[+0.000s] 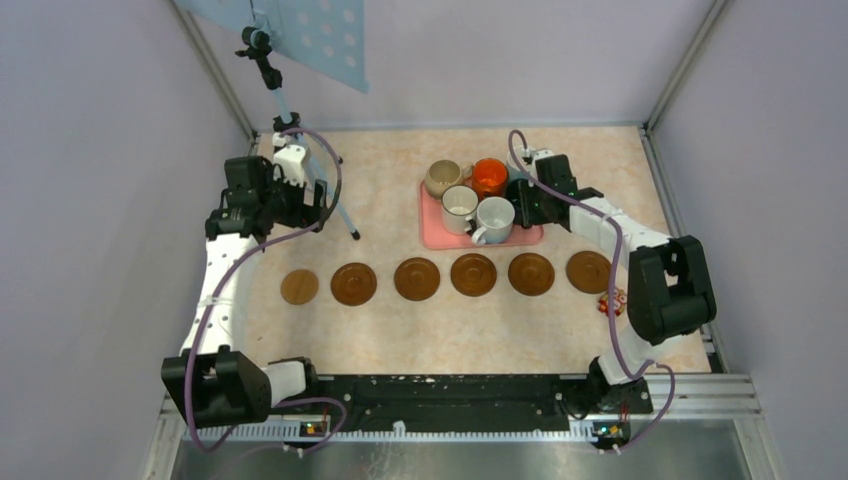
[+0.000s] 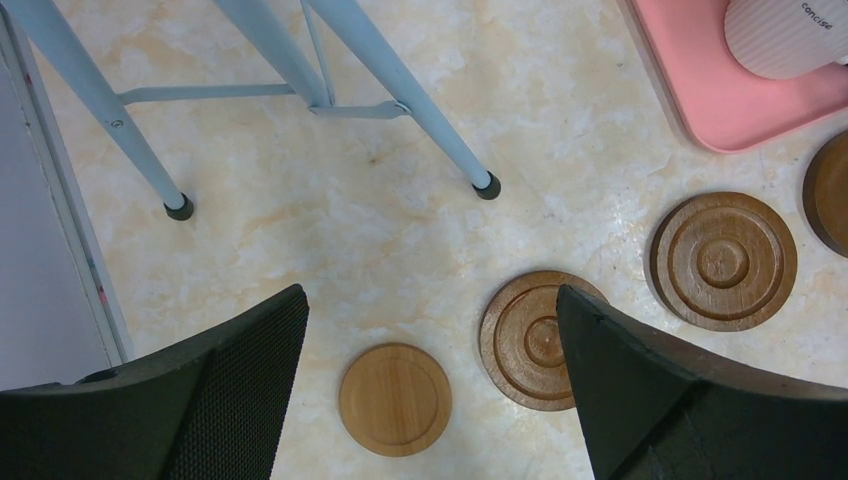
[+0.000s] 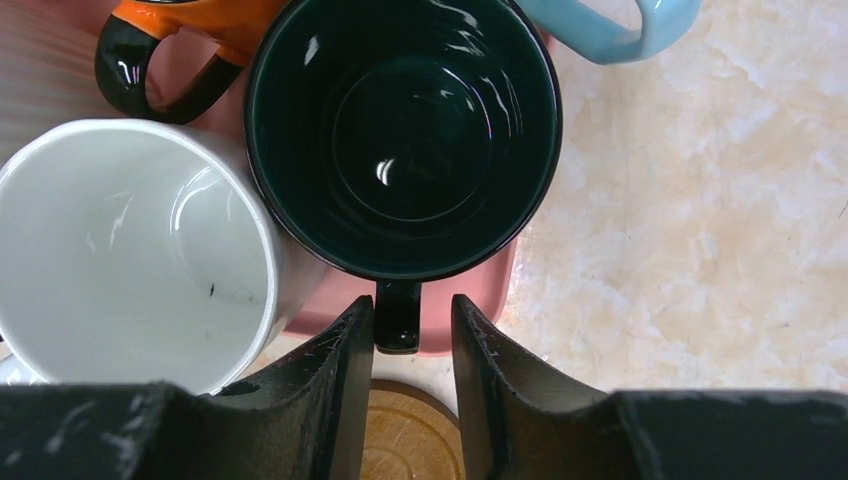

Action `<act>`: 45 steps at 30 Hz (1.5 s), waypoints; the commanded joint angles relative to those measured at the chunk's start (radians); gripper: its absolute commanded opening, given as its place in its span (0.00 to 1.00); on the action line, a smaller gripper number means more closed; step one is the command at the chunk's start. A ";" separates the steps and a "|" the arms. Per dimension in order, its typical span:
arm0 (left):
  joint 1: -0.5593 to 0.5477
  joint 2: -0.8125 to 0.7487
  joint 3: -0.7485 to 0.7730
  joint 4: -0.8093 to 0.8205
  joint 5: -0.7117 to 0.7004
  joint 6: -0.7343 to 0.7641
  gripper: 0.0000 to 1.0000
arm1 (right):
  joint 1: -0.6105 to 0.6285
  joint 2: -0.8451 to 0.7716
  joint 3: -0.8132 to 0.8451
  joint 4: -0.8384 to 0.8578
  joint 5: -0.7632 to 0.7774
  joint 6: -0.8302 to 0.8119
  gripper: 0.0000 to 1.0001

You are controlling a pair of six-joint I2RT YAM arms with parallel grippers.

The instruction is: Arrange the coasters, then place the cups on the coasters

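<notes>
6 coasters (image 1: 417, 279) lie in 1 row running left to right across the middle of the table (image 1: 400, 335), none touching its neighbour. The tan coaster (image 1: 299, 287) is at the left end. On the far side of the row, the pink tray (image 1: 434, 236) holds the cups, among them the beige cup (image 1: 441, 178) and the orange cup (image 1: 489, 176). The dark green cup (image 3: 400, 130) stands at the tray's right edge.

The right gripper (image 3: 410, 300) has 1 finger on each side of this cup's handle. Its jaws are narrowed, but a gap still shows on 1 side, so the handle is not clamped. The left gripper (image 2: 430, 295) has its jaws fully apart, holds nothing, and hangs above the left end of the row.
</notes>
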State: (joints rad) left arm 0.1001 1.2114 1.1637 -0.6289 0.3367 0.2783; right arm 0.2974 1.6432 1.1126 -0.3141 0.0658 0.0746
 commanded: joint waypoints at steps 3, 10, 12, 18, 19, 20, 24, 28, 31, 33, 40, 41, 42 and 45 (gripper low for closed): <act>0.003 -0.035 -0.020 0.043 -0.009 -0.014 0.99 | -0.013 -0.009 -0.004 0.052 0.023 -0.016 0.33; 0.003 -0.029 -0.015 0.043 -0.015 -0.024 0.99 | -0.015 0.025 0.005 0.060 -0.006 -0.031 0.33; 0.003 -0.023 -0.008 0.034 -0.023 -0.040 0.99 | -0.015 0.031 -0.001 0.063 -0.017 -0.034 0.33; 0.004 -0.014 0.008 0.024 -0.023 -0.067 0.99 | -0.019 0.042 -0.032 0.107 -0.013 -0.040 0.33; 0.004 -0.015 0.009 0.024 -0.024 -0.067 0.99 | -0.019 0.042 -0.037 0.118 -0.013 -0.043 0.33; 0.004 -0.013 0.011 0.024 -0.024 -0.068 0.99 | -0.020 0.044 -0.044 0.126 -0.013 -0.045 0.33; 0.004 -0.005 0.020 0.017 -0.026 -0.074 0.99 | -0.019 0.044 -0.072 0.171 -0.003 -0.054 0.33; 0.005 -0.005 0.022 0.015 -0.033 -0.084 0.99 | -0.021 0.044 -0.095 0.207 0.005 -0.069 0.31; 0.004 -0.007 0.022 0.018 -0.042 -0.088 0.99 | -0.021 0.039 -0.112 0.239 0.004 -0.103 0.28; 0.004 -0.010 0.022 0.020 -0.050 -0.092 0.99 | -0.021 0.033 -0.122 0.257 -0.001 -0.115 0.24; 0.004 -0.011 0.019 0.029 -0.067 -0.097 0.99 | -0.022 -0.018 -0.169 0.306 -0.025 -0.159 0.07; 0.004 -0.012 0.018 0.031 -0.068 -0.098 0.99 | -0.023 -0.037 -0.183 0.307 -0.027 -0.167 0.04; 0.004 -0.012 0.016 0.034 -0.070 -0.100 0.99 | -0.023 -0.050 -0.192 0.308 -0.028 -0.171 0.02; 0.004 -0.012 0.009 0.042 -0.068 -0.106 0.99 | -0.022 -0.084 -0.218 0.341 -0.029 -0.181 0.01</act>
State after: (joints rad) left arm 0.1001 1.2072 1.1500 -0.6281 0.2737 0.1925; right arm 0.2840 1.6432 0.9215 -0.0433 0.0505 -0.0685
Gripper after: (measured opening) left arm 0.987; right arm 0.185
